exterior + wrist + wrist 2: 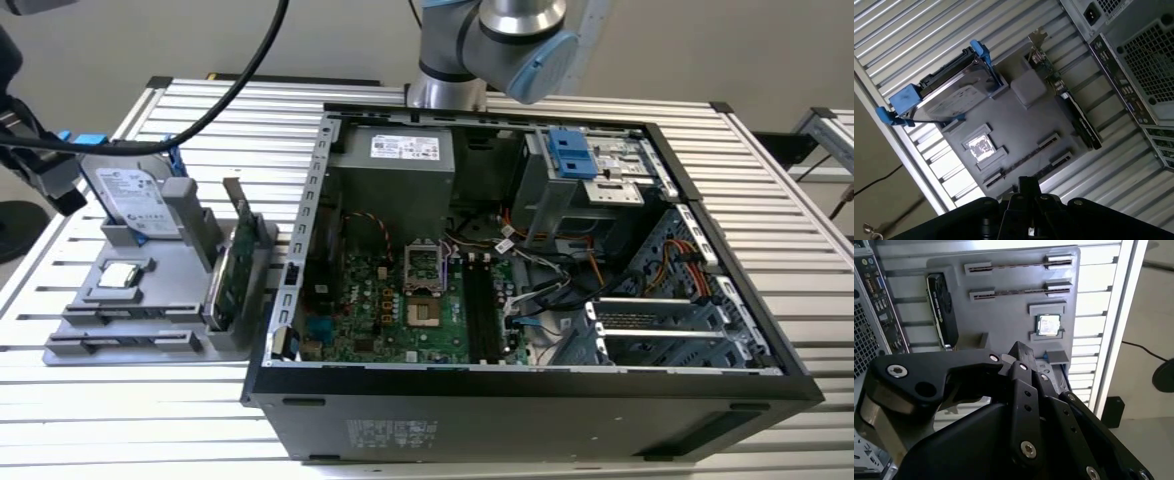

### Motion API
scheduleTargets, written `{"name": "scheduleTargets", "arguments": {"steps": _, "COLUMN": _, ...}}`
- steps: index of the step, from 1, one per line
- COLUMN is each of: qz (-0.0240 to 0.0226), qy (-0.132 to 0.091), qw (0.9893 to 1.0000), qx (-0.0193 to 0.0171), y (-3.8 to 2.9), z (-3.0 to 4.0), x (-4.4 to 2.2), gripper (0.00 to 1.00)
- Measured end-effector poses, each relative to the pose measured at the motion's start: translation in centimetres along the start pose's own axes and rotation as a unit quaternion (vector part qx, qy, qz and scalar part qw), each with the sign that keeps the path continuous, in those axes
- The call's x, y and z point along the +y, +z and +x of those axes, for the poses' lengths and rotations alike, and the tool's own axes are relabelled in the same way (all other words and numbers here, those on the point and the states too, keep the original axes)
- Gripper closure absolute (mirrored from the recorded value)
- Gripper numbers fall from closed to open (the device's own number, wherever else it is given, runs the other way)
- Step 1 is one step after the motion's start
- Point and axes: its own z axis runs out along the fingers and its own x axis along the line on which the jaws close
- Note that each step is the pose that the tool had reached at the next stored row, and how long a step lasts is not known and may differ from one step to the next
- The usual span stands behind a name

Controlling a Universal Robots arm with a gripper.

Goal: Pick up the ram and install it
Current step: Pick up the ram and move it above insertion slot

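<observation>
The ram shows as two thin dark sticks (1009, 266) (1009, 290) standing on edge in the slotted brackets of a grey holder tray (1004, 325) (1029, 120). In the exterior view this tray (94, 290) lies at the left, beside the open computer case (534, 250). My gripper (1026, 360) (1026, 182) hangs above the tray, apart from the sticks. Its black fingers are folded together, shut with nothing between them. The long black memory slots (475, 300) run across the green motherboard inside the case.
On the tray also stand a silver hard drive with blue rails (134, 195) (949, 97), a green expansion card (234, 270) (1074, 112) and a small square processor (120, 275) (1048, 325). The ribbed metal table ends close beyond the tray (914, 160). A black cable (227, 90) hangs over it.
</observation>
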Motion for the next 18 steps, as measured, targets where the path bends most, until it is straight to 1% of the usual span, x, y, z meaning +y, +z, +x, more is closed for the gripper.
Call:
{"name": "scheduleTargets", "arguments": {"steps": 9, "qz": -0.0001, "qy": 0.017, "qw": 0.9999, "qx": -0.0008, "y": 0.01, "z": 0.01, "x": -0.01, "gripper": 1.0}}
{"name": "scheduleTargets", "arguments": {"steps": 18, "qz": -0.0002, "qy": 0.036, "qw": 0.9994, "qx": -0.0017, "y": 0.01, "z": 0.01, "x": -0.01, "gripper": 1.0}}
